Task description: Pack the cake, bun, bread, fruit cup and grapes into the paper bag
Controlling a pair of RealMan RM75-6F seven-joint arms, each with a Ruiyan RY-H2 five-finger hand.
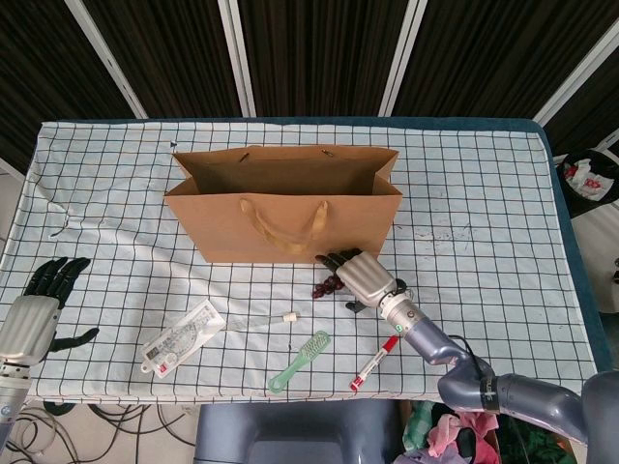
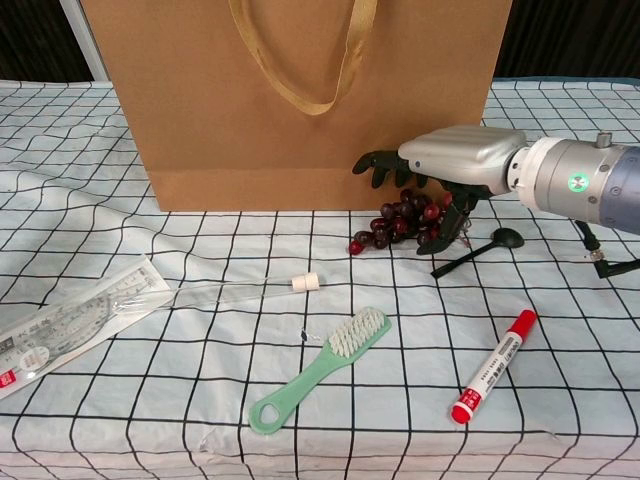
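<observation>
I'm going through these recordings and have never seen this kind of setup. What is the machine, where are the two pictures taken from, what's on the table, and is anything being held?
This is a two-armed robot with humanlike hands, steered remotely by a person. One picture looks down from its head, the other looks forward from its chest.

On the checked tablecloth stands an open paper bag. In front of it lie grapes, a black spoon, a red marker, a green brush, a packaged ruler set and a thin clear tube.

The right hand is over the grapes, fingers spread above them and thumb down among them; a firm grip is not clear. The left hand is open at the table's left edge, holding nothing.
</observation>
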